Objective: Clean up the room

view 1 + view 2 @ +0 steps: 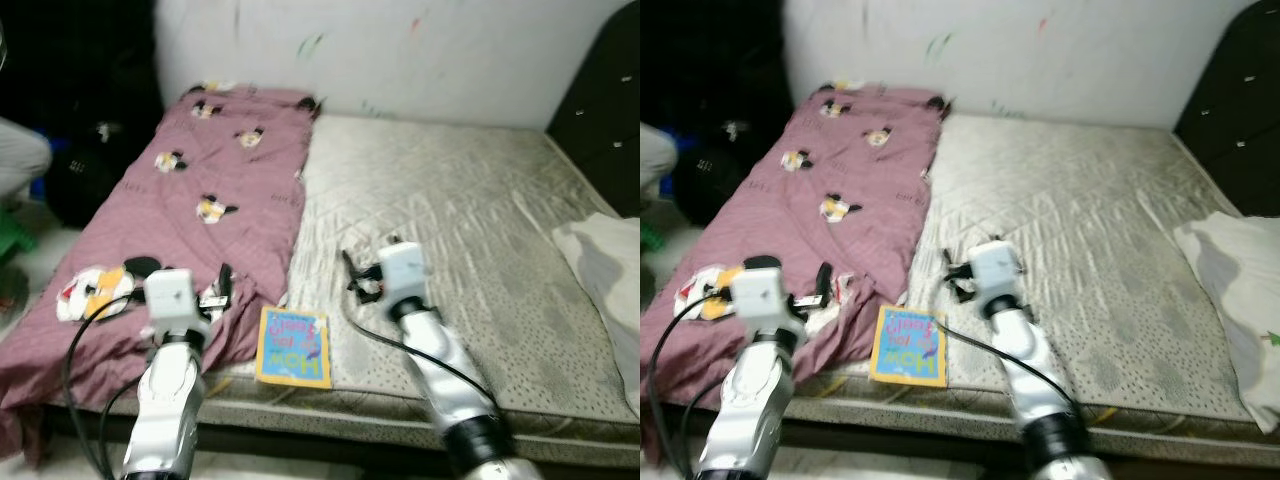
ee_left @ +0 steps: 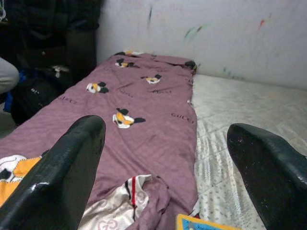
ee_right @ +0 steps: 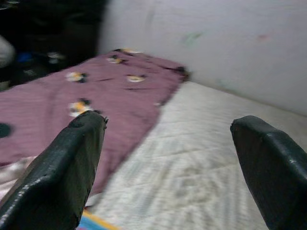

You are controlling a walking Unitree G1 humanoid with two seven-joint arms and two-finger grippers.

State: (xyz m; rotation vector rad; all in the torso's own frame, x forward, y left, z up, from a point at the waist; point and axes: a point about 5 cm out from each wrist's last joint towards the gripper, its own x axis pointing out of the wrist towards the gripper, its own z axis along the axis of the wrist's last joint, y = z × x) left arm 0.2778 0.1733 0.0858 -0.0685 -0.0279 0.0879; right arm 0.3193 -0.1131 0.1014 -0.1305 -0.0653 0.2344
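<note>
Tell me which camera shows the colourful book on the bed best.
The left eye view: the book lies whole and face up at the mattress edge. The right eye view shows it whole too. Both wrist views catch just a corner.

Dim, soft indoor light; my head views slightly blurred, the wall (image 1: pixel 420 60) washed pale. Far left corner falls into black shadow. My right wrist picture is smeared, only the fingers (image 3: pixel 62 172) in focus.

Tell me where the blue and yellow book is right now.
In the left eye view the book lies flat at the near edge of the mattress, just beside the purple blanket, between the left gripper and the right gripper.
</note>
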